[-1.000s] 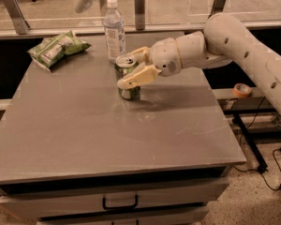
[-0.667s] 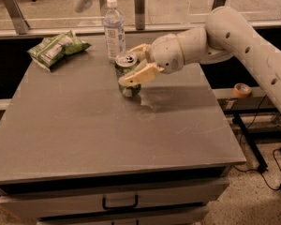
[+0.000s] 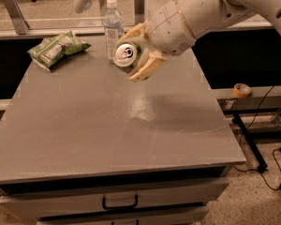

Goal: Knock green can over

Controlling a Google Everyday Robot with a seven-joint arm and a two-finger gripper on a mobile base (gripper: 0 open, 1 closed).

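Observation:
The green can (image 3: 126, 54) is tilted hard, with its silver top and pull-tab turned toward the camera. It is over the back middle of the grey table (image 3: 84, 135), just right of the clear water bottle (image 3: 112, 25). My gripper (image 3: 130, 60) is shut on the can, with one cream finger (image 3: 131, 33) over it and the other (image 3: 146, 67) under it. The fingers hide the can's bottom, but the can is held up off the table. The white arm reaches in from the upper right.
A crinkly green snack bag (image 3: 56, 48) lies at the back left corner. A glass rail runs behind the table. A drawer with a black handle (image 3: 119, 203) is below the front edge. A tape roll (image 3: 242, 90) and cables lie on the right.
The can stood upright on the table inside the gripper. Now the gripper has rotated and lifted up off the table, and the can is tilted with its top facing the camera.

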